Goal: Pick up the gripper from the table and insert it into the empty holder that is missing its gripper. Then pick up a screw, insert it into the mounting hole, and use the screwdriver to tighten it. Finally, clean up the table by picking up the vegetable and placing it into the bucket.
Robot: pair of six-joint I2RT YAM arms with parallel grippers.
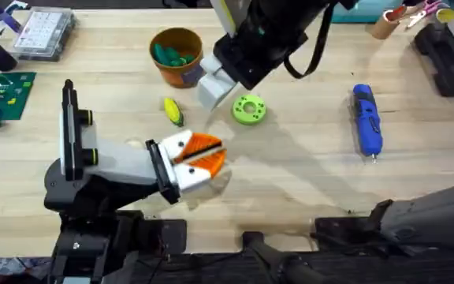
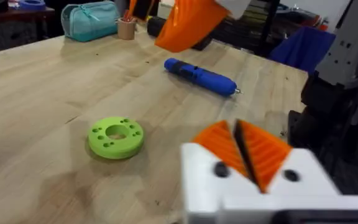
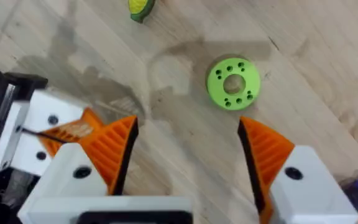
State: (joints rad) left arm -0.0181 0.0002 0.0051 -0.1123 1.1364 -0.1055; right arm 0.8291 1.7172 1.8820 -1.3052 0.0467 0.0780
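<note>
Right gripper (image 3: 188, 149), jaws spread wide and empty, should descend centred over the corn vegetable (image 1: 173, 111); left gripper (image 2: 244, 146) is still closing, empty.

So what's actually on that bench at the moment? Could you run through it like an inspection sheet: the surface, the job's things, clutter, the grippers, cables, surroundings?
Surface: the table, light wooden planks, bare in the middle.
Job's things: the screwdriver lies flat toward the right; the vegetable lies on the wood below the bucket, which already holds dark green pieces.
Clutter: a green ring lies flat near the centre; a clear parts box and a green board at the far left.
Grippers: left gripper nearly shut, holding nothing; right gripper open above the wood beside the ring.
Cables: a black cable hangs along the right arm.
Surroundings: a teal pouch at the table's far edge.
</note>
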